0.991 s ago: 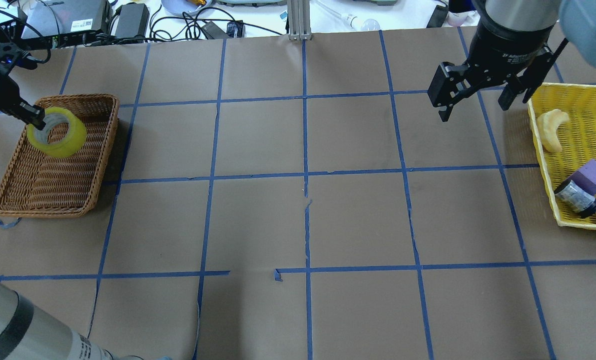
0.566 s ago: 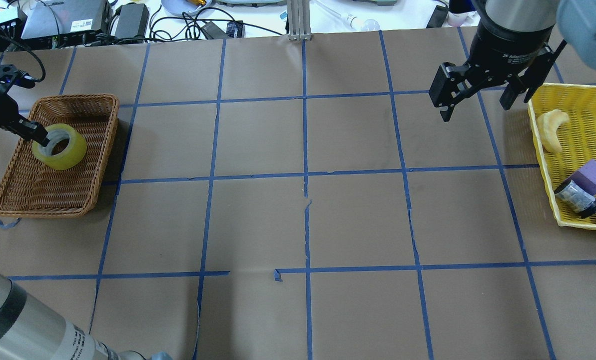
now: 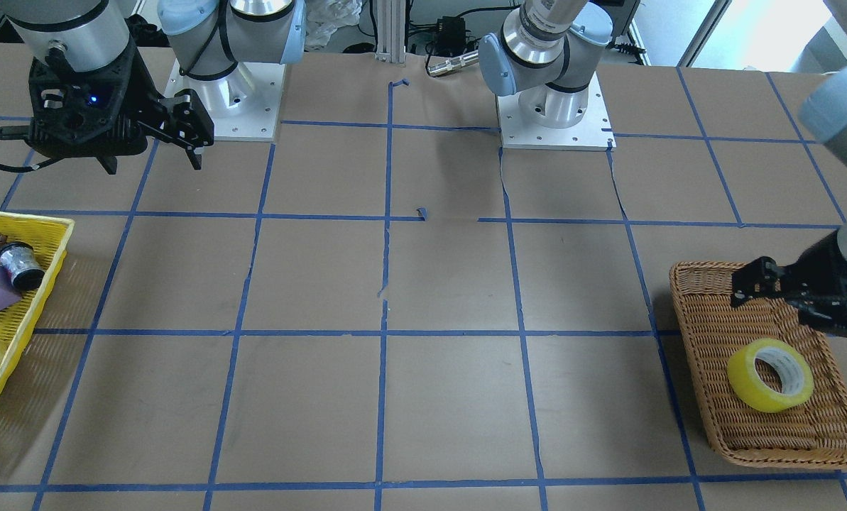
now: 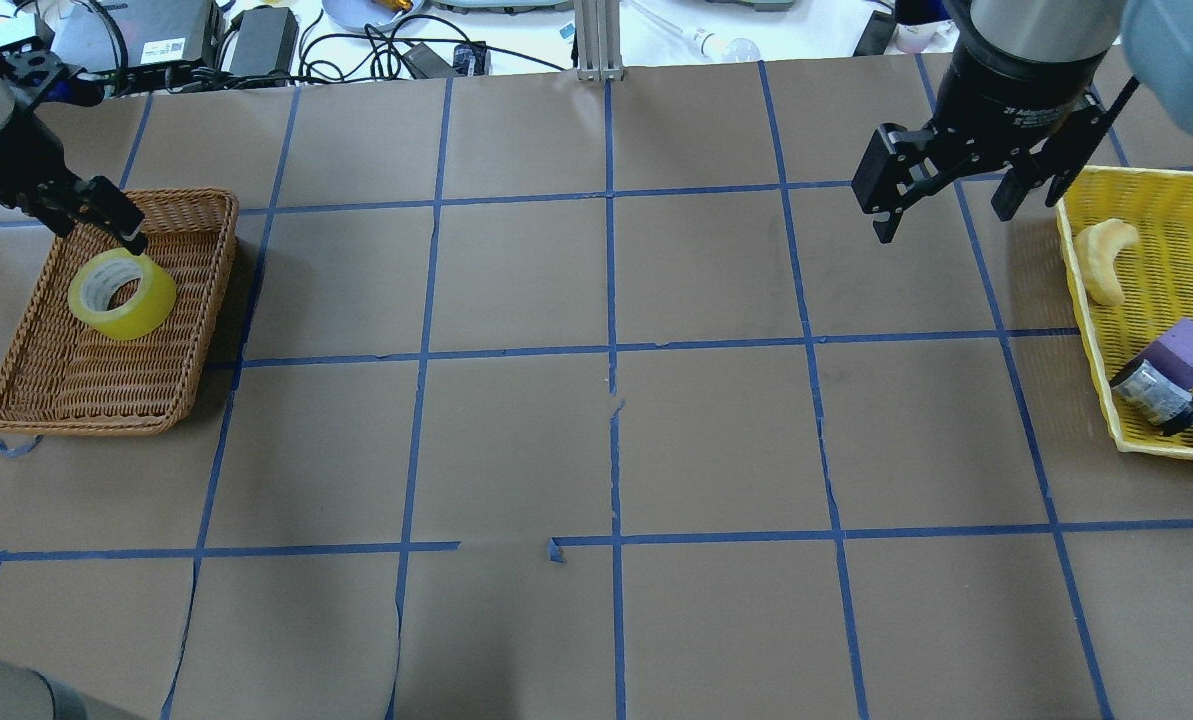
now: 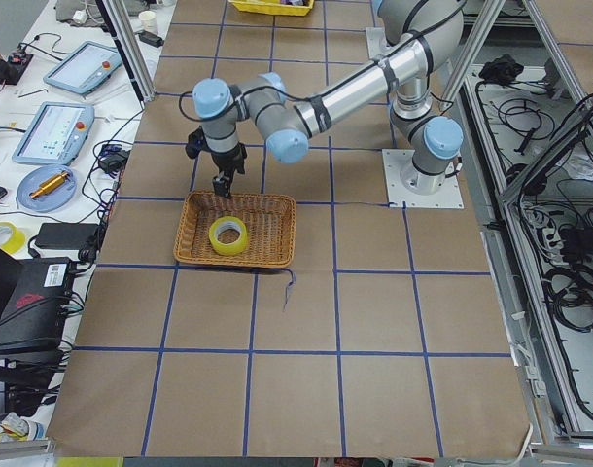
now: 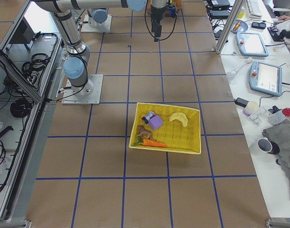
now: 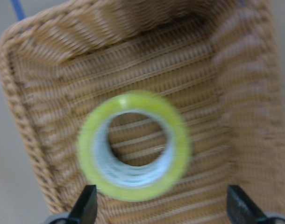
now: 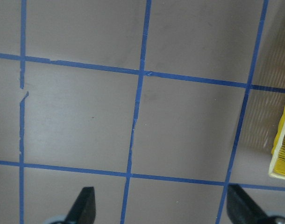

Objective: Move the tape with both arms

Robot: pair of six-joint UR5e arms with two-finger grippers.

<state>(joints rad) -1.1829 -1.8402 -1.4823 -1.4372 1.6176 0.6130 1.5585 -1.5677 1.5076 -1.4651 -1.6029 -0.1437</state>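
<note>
While the wicker basket (image 4: 86,424) sits at the far left of the table, the roll of yellow tape (image 4: 122,294) lies inside it, toward the far end, its hole facing up and nothing gripping it. The left gripper (image 7: 164,206) hangs well above it at the basket's far rim, fingers spread wide. In the wrist view the two black tips stand either side of the roll, clear of it. The middle of the brown paper table (image 4: 616,300) carries only the blue tape grid. Over to the right, the right gripper (image 4: 944,220) hovers above the table, its fingers also spread and holding nothing, just beside the yellow basket (image 4: 1091,330). That basket holds a curved yellow piece (image 4: 1106,255), a purple block (image 4: 1191,352) and a small silver-black cylinder (image 4: 1154,395).

From where I stand the trouble is all at the left. That gripper is well above the roll and the weave, but a dipping move could hook a finger inside the ring and flip the tape out. It could also snag the rim and drag what looks like a light basket. I can't tell whether the roll lies flat or slightly tipped. If tipped, a nudge could set it rolling.
</note>
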